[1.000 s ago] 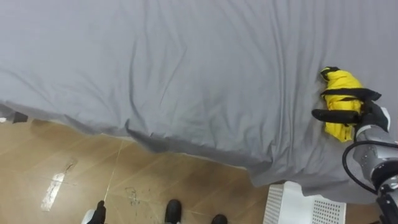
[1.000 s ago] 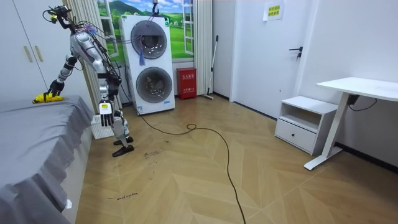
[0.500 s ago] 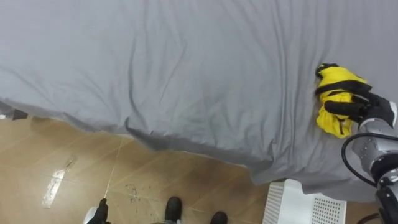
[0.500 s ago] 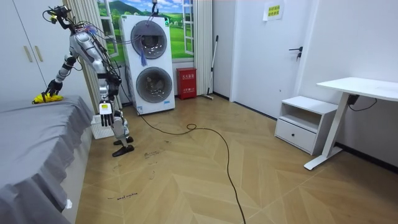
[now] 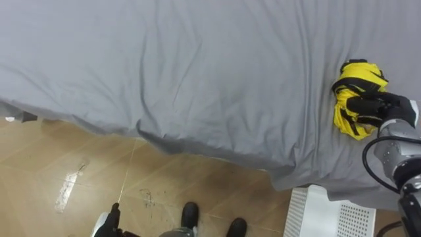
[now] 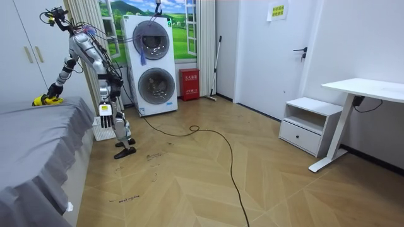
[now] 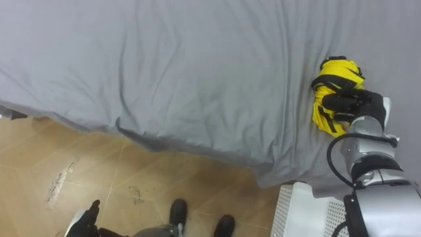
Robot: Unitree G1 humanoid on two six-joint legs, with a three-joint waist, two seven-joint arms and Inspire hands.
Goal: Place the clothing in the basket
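Found yellow garment (image 5: pixel 343 118) on grey bed (image 5: pixel 197 66), gripped by curled fingers of right hand (image 5: pixel 383 108). Noted white basket (image 5: pixel 322 214) on floor (image 5: pixel 79 151) just beside bed, contents not discernible. Logged left hand (image 5: pixel 112 222) hanging low, fingers apparently relaxed.

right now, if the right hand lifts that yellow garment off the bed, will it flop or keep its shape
Likely floppy: the yellow garment lies bunched in soft folds. Probably light, since the right hand curls round it alone. It may sag, so loose ends could drag on the grey sheet.
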